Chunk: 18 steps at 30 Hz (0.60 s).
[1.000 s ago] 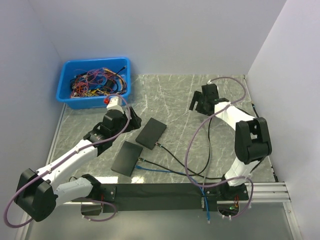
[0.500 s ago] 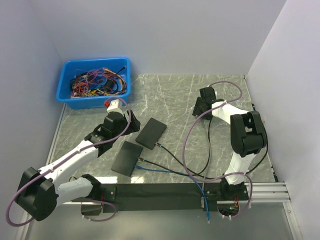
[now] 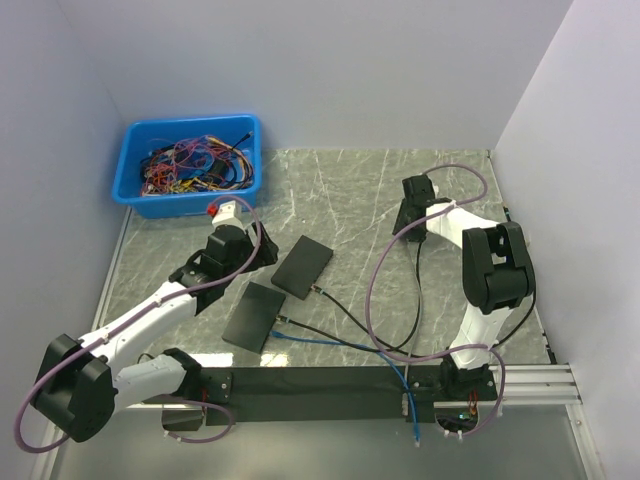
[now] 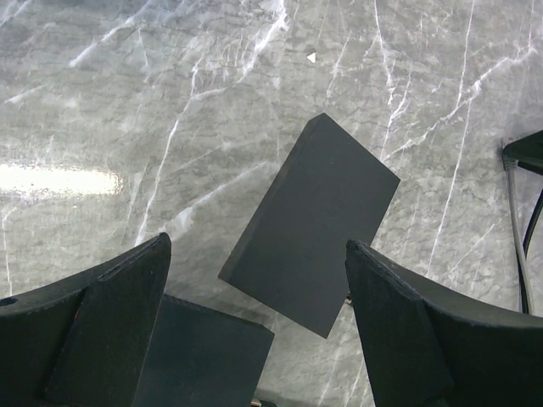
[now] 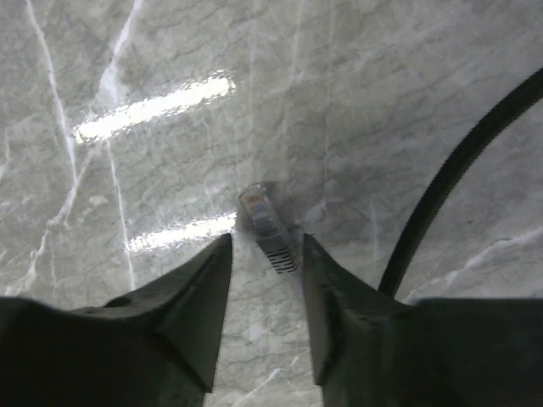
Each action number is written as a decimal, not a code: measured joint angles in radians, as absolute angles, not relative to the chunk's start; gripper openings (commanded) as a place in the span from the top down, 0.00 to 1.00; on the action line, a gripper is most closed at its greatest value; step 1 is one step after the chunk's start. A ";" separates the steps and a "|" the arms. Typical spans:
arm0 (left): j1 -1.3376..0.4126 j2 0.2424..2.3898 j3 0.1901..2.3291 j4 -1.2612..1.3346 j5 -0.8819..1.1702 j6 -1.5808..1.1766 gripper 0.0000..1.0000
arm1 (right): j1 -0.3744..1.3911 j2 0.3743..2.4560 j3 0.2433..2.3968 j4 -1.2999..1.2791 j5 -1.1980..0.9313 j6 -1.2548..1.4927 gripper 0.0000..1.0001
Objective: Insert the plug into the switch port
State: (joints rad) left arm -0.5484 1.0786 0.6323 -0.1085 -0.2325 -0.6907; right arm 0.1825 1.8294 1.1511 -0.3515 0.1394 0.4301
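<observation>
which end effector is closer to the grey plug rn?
Right. The right end effector hangs directly over the grey plug, its open fingers either side of it. The left end effector is far off to the left, over a black switch.

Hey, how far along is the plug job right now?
Done: nothing so far. The plug lies loose on the table, not plugged in. In hand: the right gripper straddles it with its fingers open, not gripping. The left gripper hangs open above a switch. Left: grip the plug, carry it across and push it into the switch.
</observation>
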 measured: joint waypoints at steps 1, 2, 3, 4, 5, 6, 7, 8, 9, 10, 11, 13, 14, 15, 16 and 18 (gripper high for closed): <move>-0.548 1.079 0.632 -0.109 -0.233 -0.691 0.11 | 0.183 1.830 1.150 -0.352 0.132 0.429 0.57; -0.546 1.079 0.632 -0.109 -0.233 -0.691 0.11 | 0.183 1.829 1.145 -0.347 0.124 0.429 0.58; -0.546 1.079 0.632 -0.109 -0.233 -0.691 0.11 | 0.185 1.829 1.138 -0.345 0.117 0.429 0.58; -0.545 1.079 0.632 -0.109 -0.232 -0.691 0.10 | 0.188 1.829 1.125 -0.342 0.107 0.429 0.58; -0.545 1.079 0.632 -0.109 -0.231 -0.691 0.11 | 0.190 1.829 1.119 -0.340 0.105 0.429 0.58; -0.545 1.079 0.632 -0.108 -0.229 -0.691 0.11 | 0.192 1.825 1.114 -0.336 0.103 0.428 0.58; -0.544 1.079 0.632 -0.108 -0.228 -0.691 0.11 | 0.194 1.822 1.110 -0.335 0.097 0.427 0.58; -0.544 1.079 0.632 -0.106 -0.225 -0.691 0.11 | 0.195 1.821 1.109 -0.335 0.096 0.425 0.58; -0.543 1.079 0.632 -0.103 -0.224 -0.691 0.11 | 0.197 1.821 1.109 -0.335 0.093 0.422 0.59; -0.543 1.079 0.632 -0.099 -0.224 -0.691 0.11 | 0.197 1.821 1.109 -0.335 0.092 0.421 0.63; -0.543 1.079 0.632 -0.096 -0.223 -0.691 0.11 | 0.198 1.821 1.109 -0.335 0.091 0.418 0.73; -0.543 1.083 0.632 -0.091 -0.223 -0.691 0.11 | 0.202 1.821 1.109 -0.337 0.088 0.409 0.81; -0.543 1.085 0.632 -0.089 -0.223 -0.691 0.11 | 0.207 1.821 1.109 -0.337 0.089 0.406 0.89; -0.543 1.087 0.630 -0.086 -0.223 -0.691 0.11 | 0.214 1.821 1.109 -0.338 0.089 0.401 0.94; -0.543 1.087 0.628 -0.087 -0.223 -0.691 0.11 | 0.223 1.821 1.109 -0.337 0.090 0.398 1.00; -0.543 1.088 0.624 -0.088 -0.223 -0.691 0.11 | 0.248 1.821 1.110 -0.337 0.097 0.394 1.00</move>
State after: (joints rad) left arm -0.5430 1.0878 0.6235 -0.0883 -0.2226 -0.6910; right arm 0.2481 1.8214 1.1095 -0.3367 0.0975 0.3943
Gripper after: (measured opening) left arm 0.891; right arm 0.037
